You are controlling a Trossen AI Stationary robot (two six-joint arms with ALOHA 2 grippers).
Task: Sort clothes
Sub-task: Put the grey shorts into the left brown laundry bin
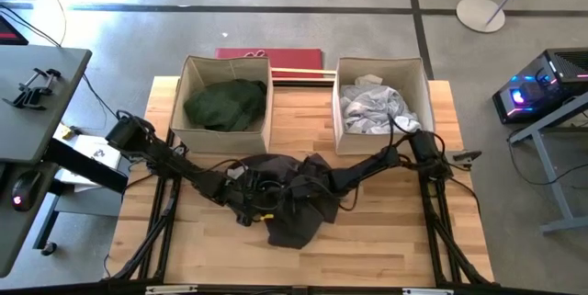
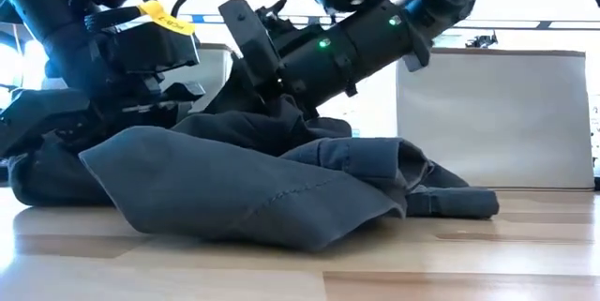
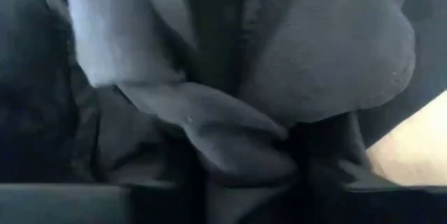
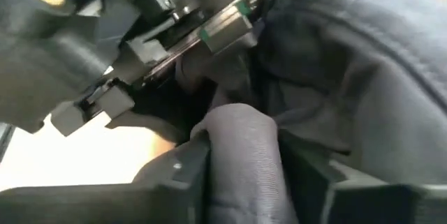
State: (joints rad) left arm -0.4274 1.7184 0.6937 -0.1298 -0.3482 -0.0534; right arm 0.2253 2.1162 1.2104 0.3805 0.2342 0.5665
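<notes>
A charcoal grey garment (image 1: 294, 205) lies crumpled on the middle of the wooden table; it also shows in the low view (image 2: 272, 193). My left gripper (image 1: 260, 190) comes at its left part and my right gripper (image 1: 306, 183) at its right part, both low over it with cloth between their fingers. A dark green garment (image 1: 225, 104) lies in the left beige box (image 1: 181, 102). White and light grey garments (image 1: 372, 109) lie in the right beige box (image 1: 428, 102). My left gripper is closing on a bunched fold of the charcoal garment (image 3: 234, 151) between its two fingers (image 3: 63, 199), several layers. It comes slanting down from the table's left. The garment rests on the table. My right gripper pinches a rounded fold of the same garment (image 4: 244, 147) between its two fingers (image 4: 178, 175), slanting down from the table's right. The fold stands up between the fingers, and the rest lies slack on the table.
The two beige boxes stand side by side at the table's far edge. A red flat thing (image 1: 269, 55) lies on the floor behind them. Bare wood (image 1: 367, 240) lies near the front edge, on both sides of the garment.
</notes>
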